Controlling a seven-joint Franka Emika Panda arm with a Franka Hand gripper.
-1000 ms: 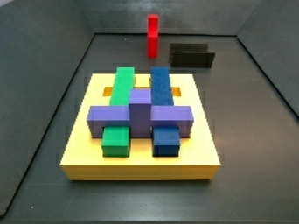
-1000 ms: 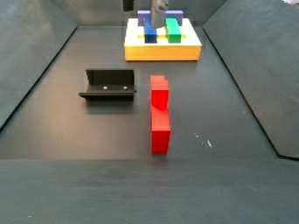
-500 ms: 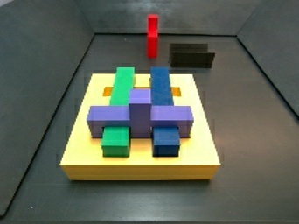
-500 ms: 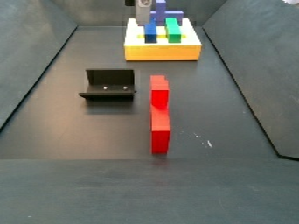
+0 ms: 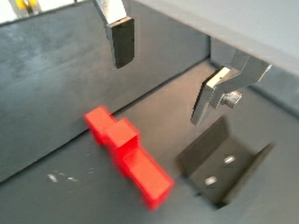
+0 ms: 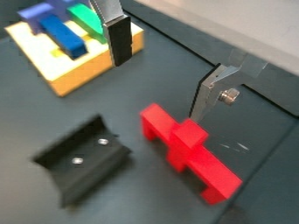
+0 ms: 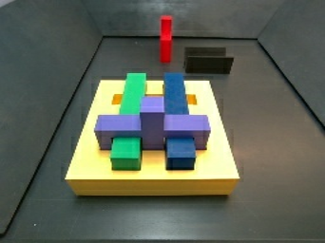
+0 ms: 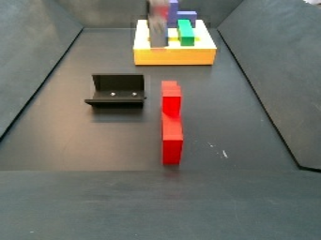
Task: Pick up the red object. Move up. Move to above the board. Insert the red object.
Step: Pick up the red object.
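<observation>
One red block (image 8: 171,123) lies flat on the dark table (image 8: 75,112), well apart from the one yellow board (image 7: 155,171). In both wrist views it shows as a crossbar with a stem (image 5: 128,156) (image 6: 188,150), resting free on the table below the tool.

The tool (image 5: 167,73) hangs above the table with its two fingers spread wide and nothing between them; each finger (image 5: 122,39) is a silver plate with a dark pad. In a wrist view (image 6: 163,65) it hovers between the board and the red block, touching neither. In a side view it appears only as a blur (image 8: 160,13) above the far end of the board.

The board carries one long green block (image 7: 132,88), one long blue block (image 7: 174,88) and one purple piece (image 7: 152,123) lying across them. Two short ends, one green and one blue, show at the near edge of the board.

One dark L-shaped fixture (image 8: 116,92) stands on the table just beside the red block, not touching it.
</observation>
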